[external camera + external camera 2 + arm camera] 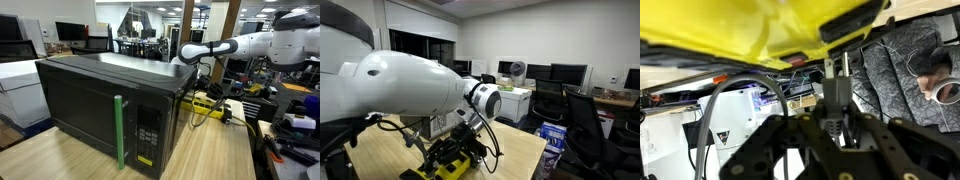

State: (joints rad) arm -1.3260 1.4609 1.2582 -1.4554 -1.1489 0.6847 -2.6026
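My hand (467,133) is down low at the back of the light wooden surface (215,150), just behind the large black boxy microwave oven (100,100), which has a bright green vertical strip (119,130) running down its door. In both exterior views the white arm reaches across and bends the hand (198,74) down toward a yellow-and-black plastic device (207,102) that lies on the surface beside the microwave's rear corner. From the closer side I see that device (447,160) directly under the hand, at or just short of contact; I cannot tell which. The wrist view puts the yellow casing (770,30) across the top of the picture, very close. The black fingers of the hand (834,92) are drawn together to a narrow gap, and something grey is pinched between them. A dark looping cable (712,110) curves past on one side of the fingers, and a grey mottled fabric (895,70) fills the other side. Black office chairs (585,120) stand close beside the surface in the room behind.
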